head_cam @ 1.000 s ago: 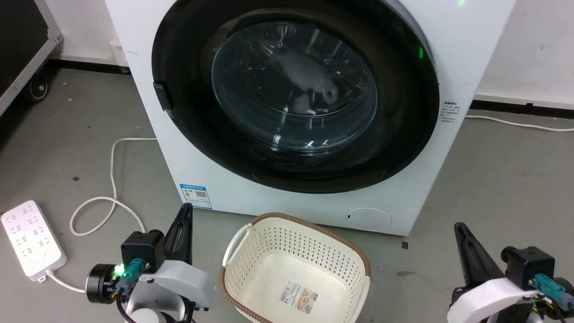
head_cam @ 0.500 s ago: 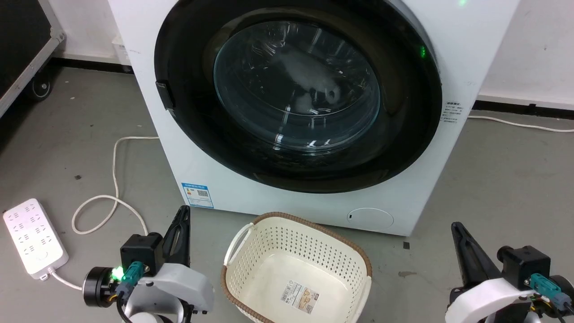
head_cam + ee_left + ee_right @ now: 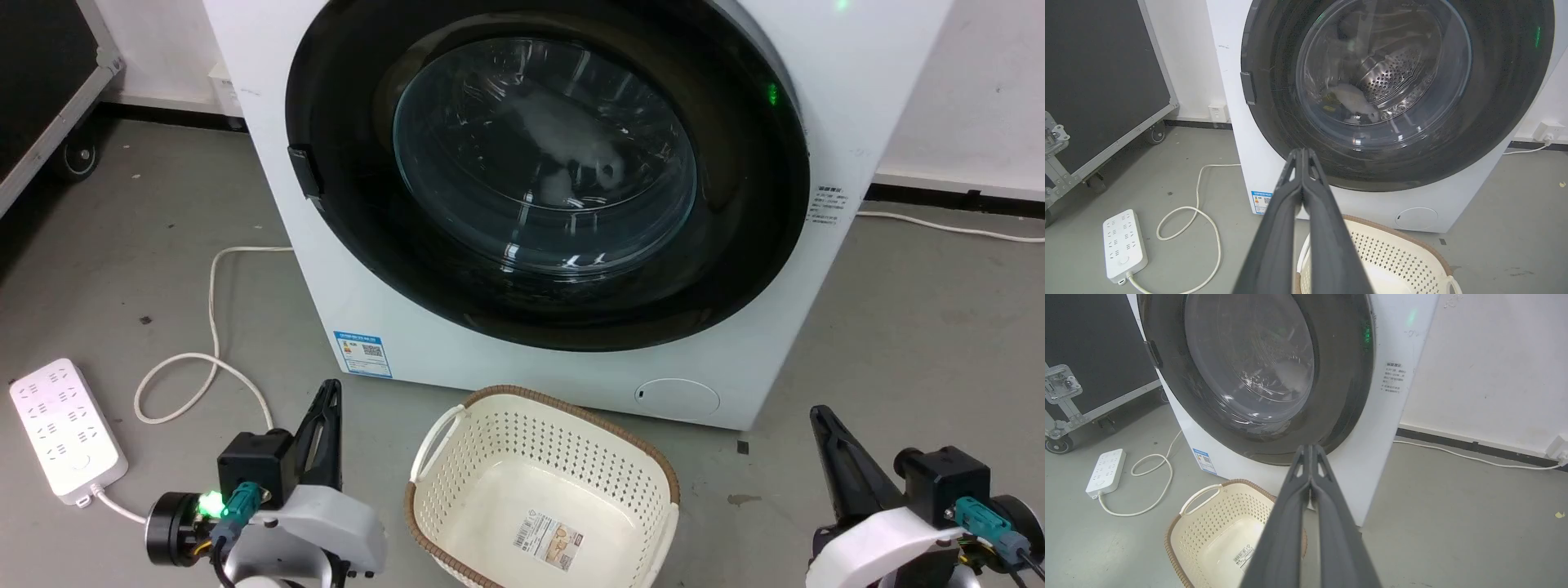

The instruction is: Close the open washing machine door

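The white washing machine [image 3: 571, 380] stands ahead of me, and its round door [image 3: 735, 269] with the wide black rim lies flush against the front. Through the clear glass bowl [image 3: 543, 147] I see the steel drum and something pale inside. In the left wrist view the door [image 3: 1502, 122] fills the upper middle. The right wrist view looks at the door [image 3: 1339, 404] from its right side. My left gripper [image 3: 329, 390] is shut at the lower left, well short of the machine, with nothing in it. My right gripper [image 3: 816, 416] is shut at the lower right, holding nothing.
A cream perforated laundry basket [image 3: 445, 457] stands on the grey floor right before the machine, between my arms. A white power strip [image 3: 65, 441] and its looping cord [image 3: 204, 359] lie at the left. A black wheeled case [image 3: 1102, 81] stands at the far left.
The whole head view has drifted slightly right, so the camera moved. Both grippers sit a little lower and further left in that view; the door looks the same.
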